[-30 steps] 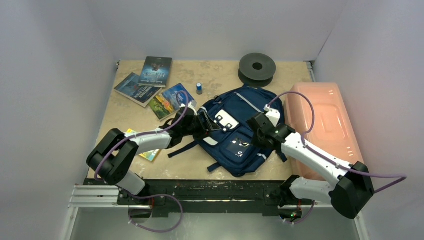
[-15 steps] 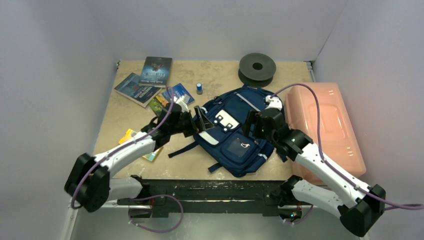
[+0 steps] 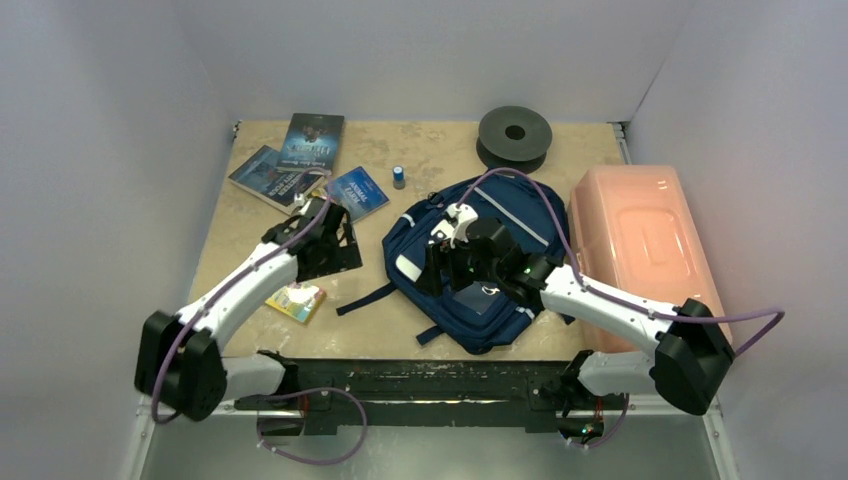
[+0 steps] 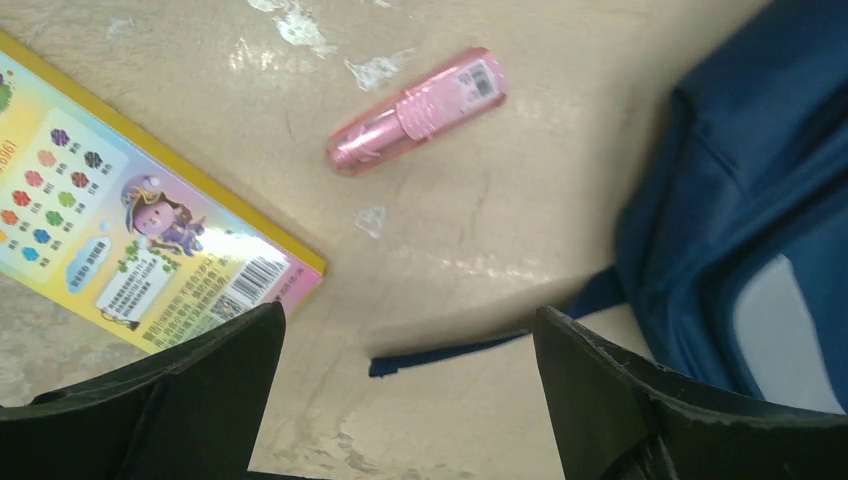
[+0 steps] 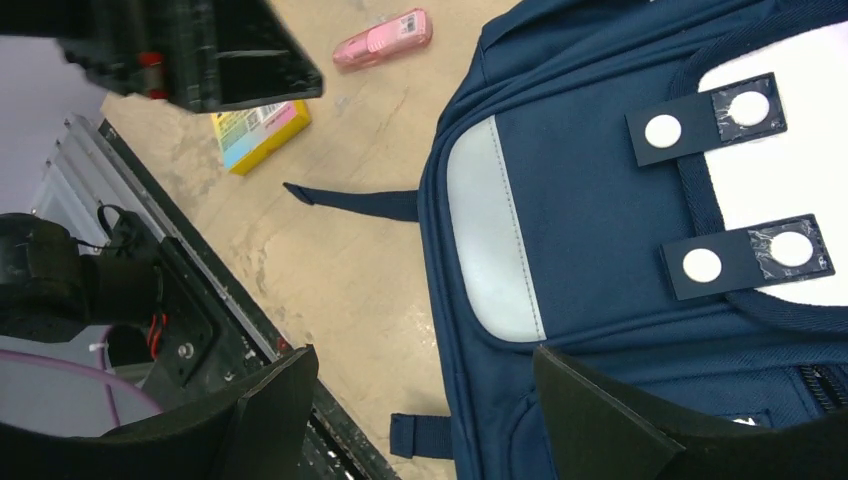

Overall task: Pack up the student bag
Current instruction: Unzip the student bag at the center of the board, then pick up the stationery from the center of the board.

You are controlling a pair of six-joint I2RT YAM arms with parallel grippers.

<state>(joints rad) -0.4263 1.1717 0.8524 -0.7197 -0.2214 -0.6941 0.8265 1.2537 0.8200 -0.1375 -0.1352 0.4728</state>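
Both spread: right claw (image 5: 415, 370) above student bag (image 5: 590, 200), left claw (image 4: 405, 322) beside.

**Navy bag, pink box, bright print on a sandy counter**

The student bag (image 5: 590, 180) is navy blue, with a pale grey panel, a white patch and two dark tabs, each bearing two white dots. The counter (image 4: 560, 170) is mottled beige. On it lie a glossy pink tube (image 4: 415, 110) and a yellow-edged booklet (image 4: 130, 230) printed in many bright colours with a cartoon figure. The box (image 3: 640, 230) is translucent salmon pink, the spool (image 3: 514, 133) dark grey, and the books (image 3: 313, 141) mostly blue.
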